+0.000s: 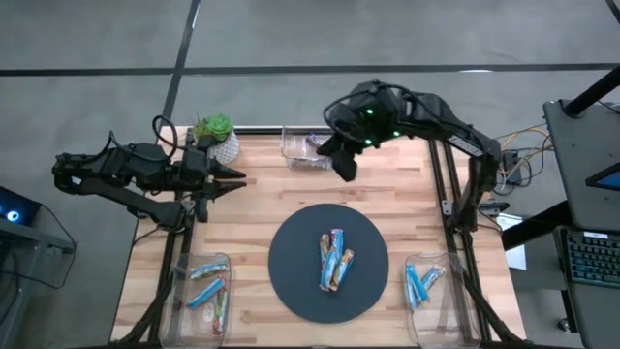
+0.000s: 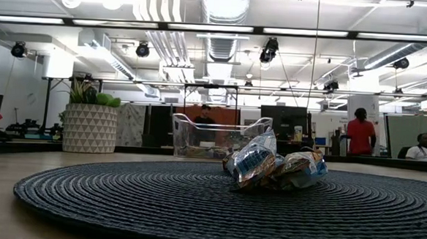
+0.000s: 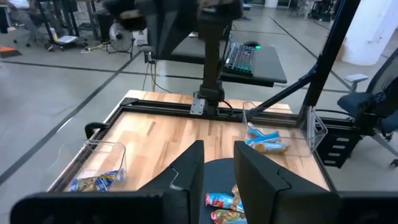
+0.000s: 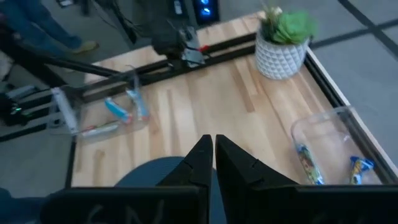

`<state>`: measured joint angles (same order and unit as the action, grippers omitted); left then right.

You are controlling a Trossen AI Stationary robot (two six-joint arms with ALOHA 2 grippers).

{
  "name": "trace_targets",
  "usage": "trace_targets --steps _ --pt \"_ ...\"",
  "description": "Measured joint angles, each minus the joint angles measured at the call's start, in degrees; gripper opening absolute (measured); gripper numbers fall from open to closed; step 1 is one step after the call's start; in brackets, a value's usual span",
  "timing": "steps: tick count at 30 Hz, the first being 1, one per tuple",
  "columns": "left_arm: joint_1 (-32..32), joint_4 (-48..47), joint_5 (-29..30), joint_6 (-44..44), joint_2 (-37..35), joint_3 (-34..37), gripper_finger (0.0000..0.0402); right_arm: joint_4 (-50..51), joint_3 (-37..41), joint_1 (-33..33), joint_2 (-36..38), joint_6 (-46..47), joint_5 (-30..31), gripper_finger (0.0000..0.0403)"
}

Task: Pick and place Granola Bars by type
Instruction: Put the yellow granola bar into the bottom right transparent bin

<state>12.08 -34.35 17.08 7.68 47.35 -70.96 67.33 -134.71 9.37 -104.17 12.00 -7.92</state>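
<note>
Four granola bars (image 1: 334, 259) lie bunched on the middle of the dark round mat (image 1: 291, 281); the low view shows them as a crumpled heap (image 2: 273, 169). My left gripper (image 1: 240, 179) hovers open over the table's left side, pointing toward the right edge; its fingertips (image 3: 217, 168) frame the mat bars (image 3: 221, 202). My right gripper (image 1: 346, 173) is shut, held high over the far middle of the table beside the far bin (image 1: 308, 145); its fingertips (image 4: 213, 155) angle down beyond the mat's far edge. Neither touches anything.
Three clear bins hold sorted bars: one at the near left (image 1: 206, 289), one at the near right (image 1: 424, 283) with blue bars (image 3: 264, 140), and one at the far edge (image 4: 329, 158). A potted plant (image 1: 218, 136) stands at the far left. People stand in the room beyond.
</note>
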Motion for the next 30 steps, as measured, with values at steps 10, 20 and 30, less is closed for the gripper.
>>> trace_targets --steps 10,20,30 --pt "0.0 0.1 0.2 0.4 0.1 0.0 0.0071 -0.5 3.0 -5.8 5.8 -1.9 6.1 0.0013" --pt "0.0 0.1 0.2 1.5 0.1 0.0 0.0071 -17.3 26.9 -8.7 19.1 2.3 12.4 0.0013" --pt "0.0 0.1 0.2 1.6 0.4 0.0 0.0071 -30.2 48.5 -9.1 32.8 8.7 10.1 0.0013"
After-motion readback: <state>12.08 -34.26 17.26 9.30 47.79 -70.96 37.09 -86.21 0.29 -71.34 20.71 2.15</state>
